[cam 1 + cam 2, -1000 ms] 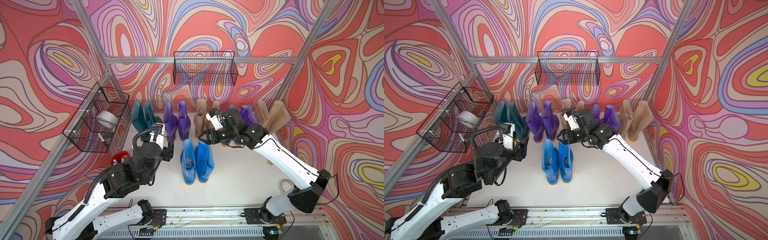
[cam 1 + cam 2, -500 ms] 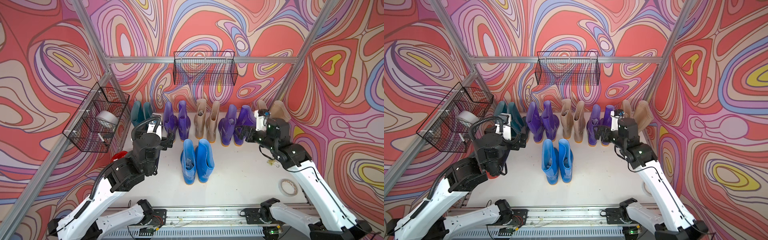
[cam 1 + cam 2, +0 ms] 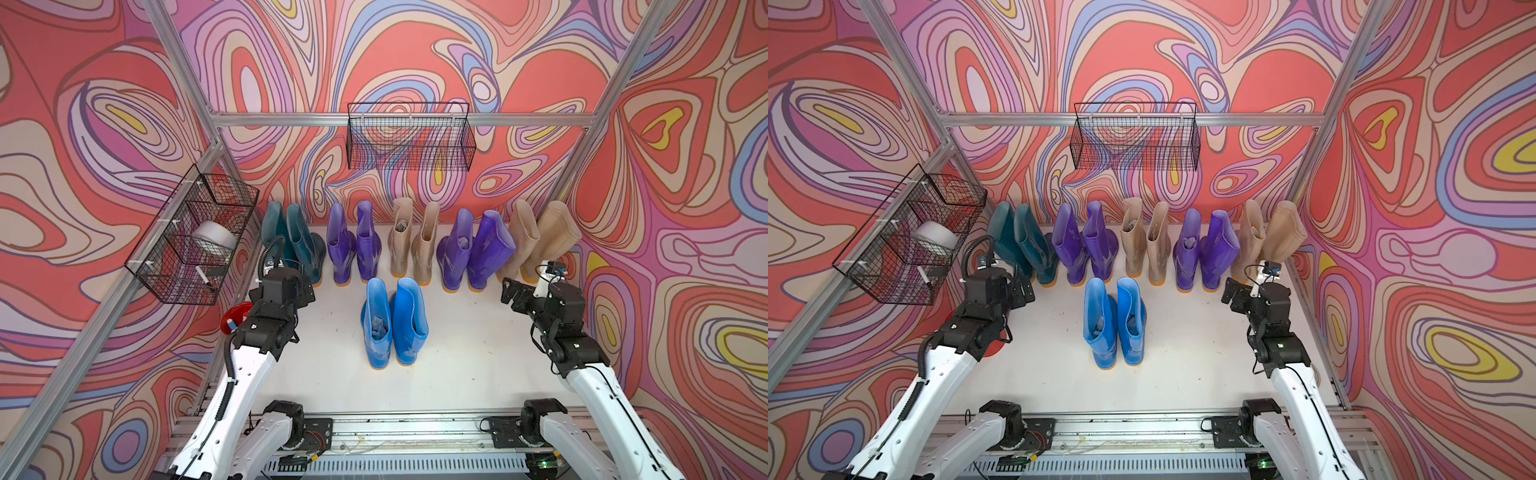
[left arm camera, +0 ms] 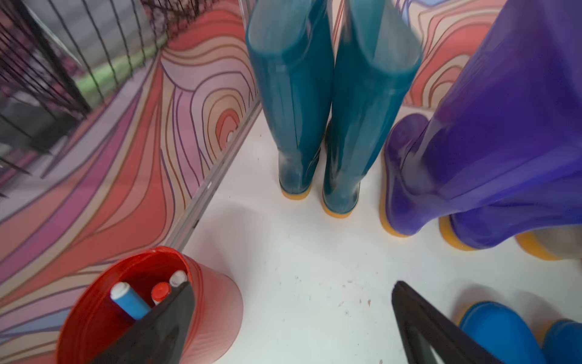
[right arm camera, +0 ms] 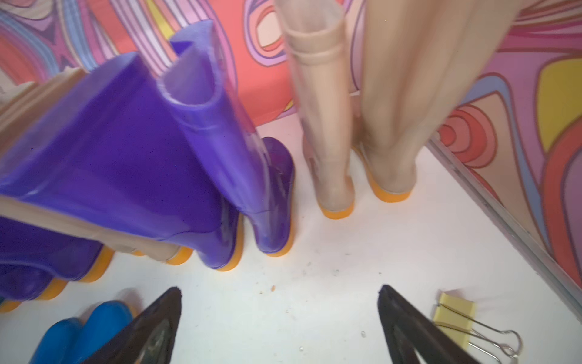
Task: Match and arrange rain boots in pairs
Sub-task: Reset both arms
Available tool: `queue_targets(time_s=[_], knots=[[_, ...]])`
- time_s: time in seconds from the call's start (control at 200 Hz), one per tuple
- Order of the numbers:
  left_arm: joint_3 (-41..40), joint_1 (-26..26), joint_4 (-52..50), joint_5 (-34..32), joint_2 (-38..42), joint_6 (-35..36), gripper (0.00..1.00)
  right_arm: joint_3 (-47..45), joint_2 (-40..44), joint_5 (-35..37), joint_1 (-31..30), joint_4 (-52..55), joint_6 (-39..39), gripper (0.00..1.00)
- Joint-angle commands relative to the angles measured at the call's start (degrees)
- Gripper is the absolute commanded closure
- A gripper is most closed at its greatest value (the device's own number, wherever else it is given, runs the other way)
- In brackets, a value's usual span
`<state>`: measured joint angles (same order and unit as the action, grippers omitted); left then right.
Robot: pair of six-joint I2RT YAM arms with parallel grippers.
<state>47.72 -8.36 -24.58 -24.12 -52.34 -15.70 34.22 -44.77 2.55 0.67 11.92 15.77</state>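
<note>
Ten rain boots stand in pairs along the back wall: teal (image 3: 291, 241), purple (image 3: 353, 245), beige (image 3: 411, 241), purple (image 3: 473, 249), beige (image 3: 536, 237). A bright blue pair (image 3: 392, 320) stands in front of them. My left gripper (image 3: 305, 289) hovers open just in front of the teal pair (image 4: 318, 104), nothing between its fingers (image 4: 176, 302). My right gripper (image 3: 513, 295) is open and empty too, in front of the right purple (image 5: 195, 176) and beige (image 5: 362, 126) pairs, touching neither.
A red cup (image 4: 151, 302) with markers stands by the left wall beside my left gripper. A yellow binder clip (image 5: 456, 312) lies near the right wall. Wire baskets hang on the left wall (image 3: 195, 245) and the back wall (image 3: 409, 141).
My right arm has swung from the middle beige boots to the right side and drawn back. Both grippers have opened wider. My left arm has moved left and down, to in front of the teal pair.
</note>
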Motion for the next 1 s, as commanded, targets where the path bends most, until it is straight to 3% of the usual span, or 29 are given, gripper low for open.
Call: queue_targets(time_s=[0.0, 0.16, 0.34, 0.471, 0.606, 0.746, 0.991], knots=[[-3.99, 2.42, 12.29, -0.21, -1.02, -1.63, 0.00, -5.05, 1.11, -0.71, 3.74, -12.64, -2.53, 0.02], [-11.98, 5.14, 26.24, 1.39, -6.86, 1.14, 0.00, -9.35, -3.98, -0.18, 7.53, -19.75, -6.40, 0.02], [-23.96, 7.04, 49.28, 3.73, -12.16, 5.41, 0.00, -16.59, -10.55, -0.35, 8.41, -38.02, -11.39, 0.02], [-27.07, 8.35, 57.90, 7.61, -16.82, 6.46, 0.00, -19.66, -17.80, -0.50, 8.68, -51.07, -11.60, 0.02], [-29.47, 9.49, 66.99, 12.36, -22.34, 8.25, 0.00, -18.11, -28.81, -7.79, 8.87, -60.04, -9.61, 0.02], [-31.62, 10.83, 75.89, 18.57, -25.36, 9.40, 0.00, -18.74, -39.82, -10.00, 8.88, -74.73, -7.45, 0.02], [-35.45, 11.96, 91.62, 29.67, -34.16, 12.32, 0.00, -17.87, -51.68, -13.73, 8.80, -85.72, -7.78, 0.02]])
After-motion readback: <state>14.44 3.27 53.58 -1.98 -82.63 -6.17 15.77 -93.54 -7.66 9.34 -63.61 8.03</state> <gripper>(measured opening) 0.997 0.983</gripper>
